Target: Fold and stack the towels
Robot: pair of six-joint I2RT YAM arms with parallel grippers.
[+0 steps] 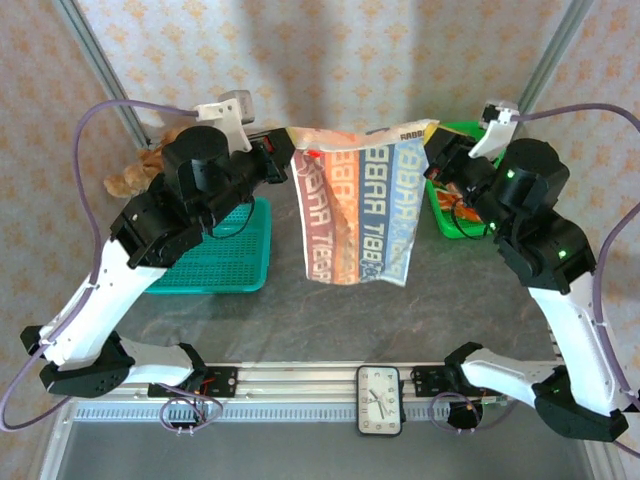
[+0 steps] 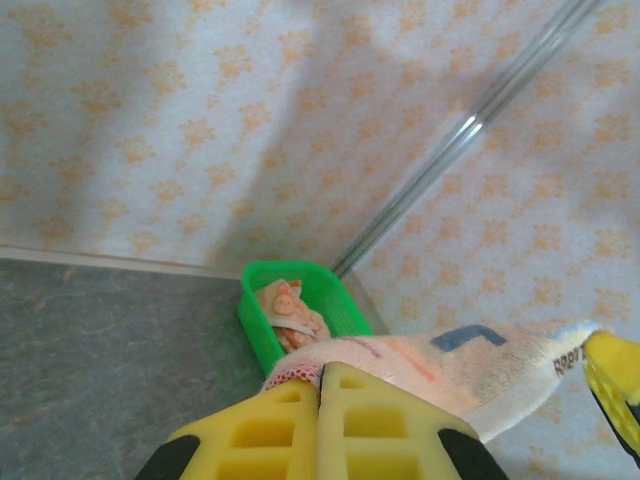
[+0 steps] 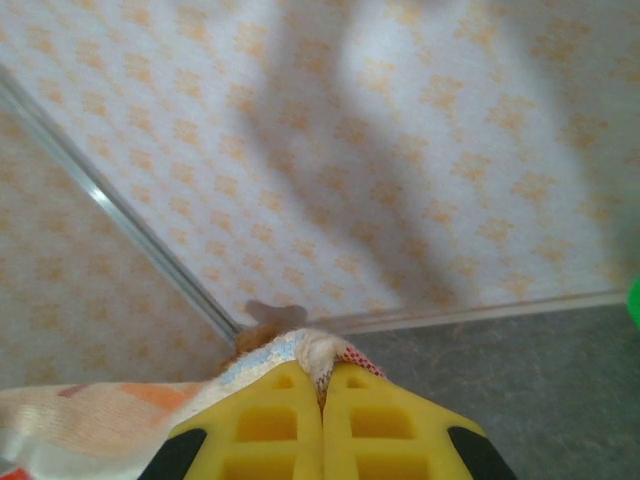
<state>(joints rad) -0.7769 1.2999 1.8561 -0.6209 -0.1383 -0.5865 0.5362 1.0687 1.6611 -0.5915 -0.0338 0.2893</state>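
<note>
Hanging at twelve o'clock over the worktop (image 1: 420,320), a lettered towel (image 1: 355,215) is stretching out — left pincer (image 2: 321,378) and right pincer (image 3: 322,380) each gripping a corner.

- We see walls (image 1: 400,60) papered cream with small orange floral motifs, at the back and on both sides.
- We note two slanting metal corner posts, the left post (image 1: 101,70) and the right post (image 1: 555,45).
- The bench (image 1: 300,320) is dark grey and stone-look.
- An aluminium rail (image 1: 300,385) runs along its near edge.
- We see broad soft shadows on the back wall.
</note>
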